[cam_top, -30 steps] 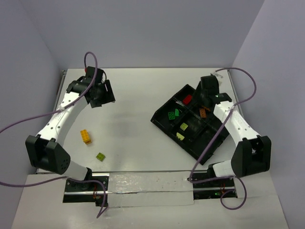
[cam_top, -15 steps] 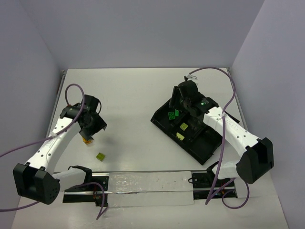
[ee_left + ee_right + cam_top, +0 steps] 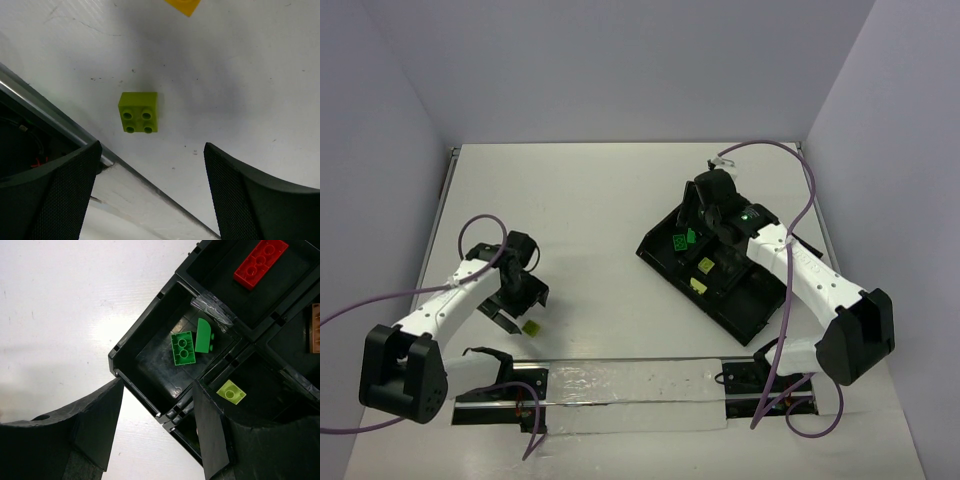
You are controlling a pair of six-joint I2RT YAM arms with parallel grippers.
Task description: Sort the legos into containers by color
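A pale yellow-green lego [image 3: 531,327] lies on the table near the front edge; in the left wrist view this lego [image 3: 140,112] lies studs up, just beyond my open fingers. My left gripper [image 3: 514,306] [image 3: 152,170] is open and empty above it. A yellow lego's corner [image 3: 182,5] shows at the top edge. My right gripper [image 3: 696,214] [image 3: 157,405] is open and empty over the black tray [image 3: 655,250] [image 3: 142,317]. Its compartments hold two green legos [image 3: 182,348], a red one [image 3: 260,262], two pale yellow-green ones [image 3: 231,391] and an orange-brown one [image 3: 315,335].
A metal rail [image 3: 55,125] and a taped strip [image 3: 630,385] run along the table's front edge, close to the pale yellow-green lego. Walls close the table at the back and sides.
My left arm swung from the back left toward the front, past the yellow lego, to over the pale yellow-green lego. My right gripper moved left over the green compartment, then stayed.
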